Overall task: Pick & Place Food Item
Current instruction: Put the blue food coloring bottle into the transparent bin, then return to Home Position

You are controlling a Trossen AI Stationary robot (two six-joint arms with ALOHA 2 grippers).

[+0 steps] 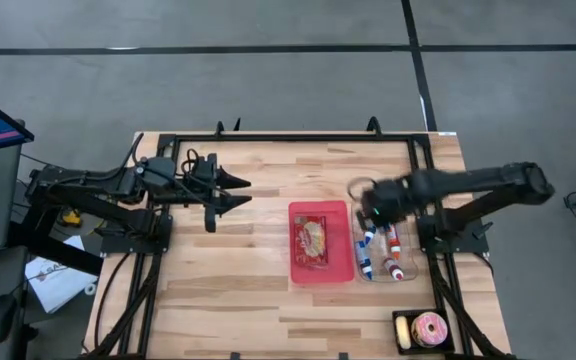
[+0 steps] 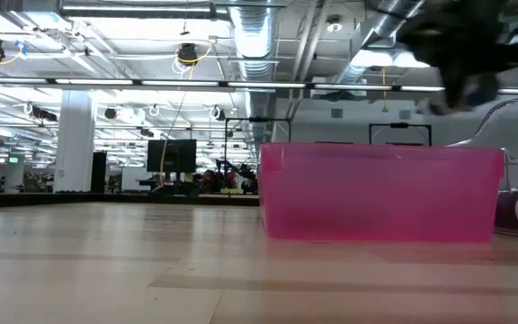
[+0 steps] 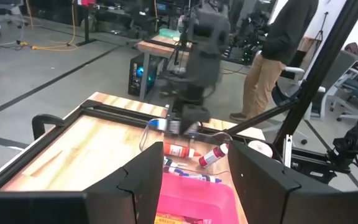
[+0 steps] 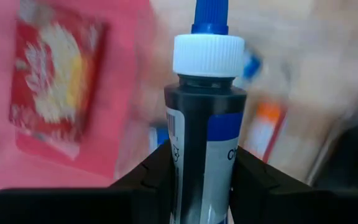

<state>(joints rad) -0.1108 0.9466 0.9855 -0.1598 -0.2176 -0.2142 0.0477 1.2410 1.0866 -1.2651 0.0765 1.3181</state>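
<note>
Nearest the front edge of the desk a small black tray with a pink-iced doughnut sits at the right corner, well clear of the work. Further in, the pink bin stands mid-desk with a red food packet lying flat inside, and just beside it on the right a clear tray holds several small bottles. Above that clear tray the right hand points down, its fingers pinching a dark bottle with a white collar and blue tip by the body, cap away from the wrist. The step in hand looks like setting this bottle down, probably in the clear tray; doing it well means keeping it clear of the bin's wall, which stands tall in the low view, and lowering it in among the other bottles. The left hand waits level over the far left of the desk, fingers spread and empty, leaving open board between it and the bin. A black frame rims the far edge.
</note>
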